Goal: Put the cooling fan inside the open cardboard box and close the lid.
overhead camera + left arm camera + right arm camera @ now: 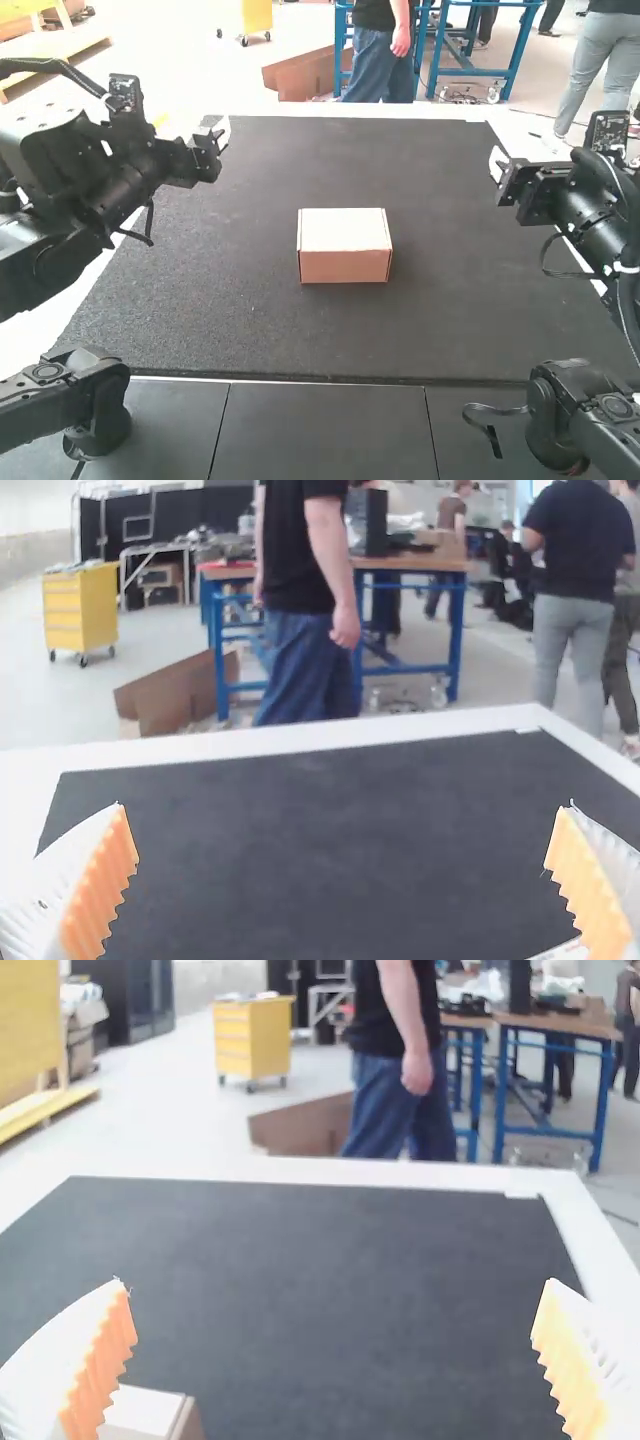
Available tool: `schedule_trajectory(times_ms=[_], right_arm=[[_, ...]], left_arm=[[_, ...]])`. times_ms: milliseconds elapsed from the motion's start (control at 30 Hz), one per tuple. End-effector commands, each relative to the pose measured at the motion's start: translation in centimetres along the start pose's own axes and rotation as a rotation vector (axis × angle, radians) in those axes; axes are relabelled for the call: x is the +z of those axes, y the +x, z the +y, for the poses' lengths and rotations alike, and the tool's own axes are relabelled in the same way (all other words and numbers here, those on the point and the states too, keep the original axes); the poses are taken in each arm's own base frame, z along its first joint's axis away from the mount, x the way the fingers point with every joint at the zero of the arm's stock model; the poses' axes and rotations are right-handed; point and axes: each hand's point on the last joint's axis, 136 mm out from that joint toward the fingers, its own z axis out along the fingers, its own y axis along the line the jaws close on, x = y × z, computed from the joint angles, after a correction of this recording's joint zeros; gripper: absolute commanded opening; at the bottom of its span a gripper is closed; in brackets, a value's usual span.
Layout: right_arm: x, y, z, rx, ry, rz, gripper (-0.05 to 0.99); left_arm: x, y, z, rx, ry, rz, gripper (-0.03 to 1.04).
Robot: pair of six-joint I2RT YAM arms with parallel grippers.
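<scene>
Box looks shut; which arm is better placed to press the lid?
Right, probably: in its wrist view the cardboard box sits beside a finger of the open right gripper. Margin small.

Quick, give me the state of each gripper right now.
Left gripper: open, holding nothing.
Right gripper: open, holding nothing.

- Mat: lies on the table; table margin shows along its far, left and right sides.
- Cardboard box: stands on the mat near its centre, lid flat on top.
- Left gripper: above the mat's far left part, well left of the box.
- Right gripper: above the mat's right edge, well right of the box.
</scene>
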Motion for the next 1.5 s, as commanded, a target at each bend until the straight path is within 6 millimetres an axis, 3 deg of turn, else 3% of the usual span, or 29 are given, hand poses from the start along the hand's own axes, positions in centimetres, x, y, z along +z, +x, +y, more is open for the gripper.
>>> schedule_trajectory(times_ms=[0, 133, 600, 967, 1100, 1333, 1467], right_arm=[[-0.9, -0.4, -1.2, -0.002, 0.061, -0.06, 0.91], [-1.7, 0.3, -1.8, -0.022, 0.093, -0.094, 0.91], [-1.9, -2.6, -2.2, -0.058, 0.129, -0.291, 0.91], [-0.6, 2.2, -2.2, -0.133, 0.137, -0.22, 0.91], [0.0, 4.4, -1.9, -0.134, 0.115, -0.173, 0.91], [0.7, 7.6, -2.1, -0.105, 0.119, -0.109, 0.91], [0.8, 9.5, -2.9, -0.057, 0.147, -0.055, 0.91]], left_arm=[[-1.2, -0.3, 1.0, 0.005, -0.041, -0.053, 0.97], [-2.6, 0.6, 1.4, 0.01, -0.048, -0.08, 0.97], [-5.3, 3.3, 1.9, 0.027, -0.053, -0.151, 0.97], [-5.9, 5.8, 1.2, 0.037, -0.006, -0.177, 0.97], [-5.6, 7.7, 1.2, 0.042, -0.008, -0.136, 0.97], [-5.4, 10.8, 3.2, 0.002, -0.099, -0.013, 0.97], [-5.7, 12.0, 5.8, 0.007, -0.204, 0.035, 0.97]])
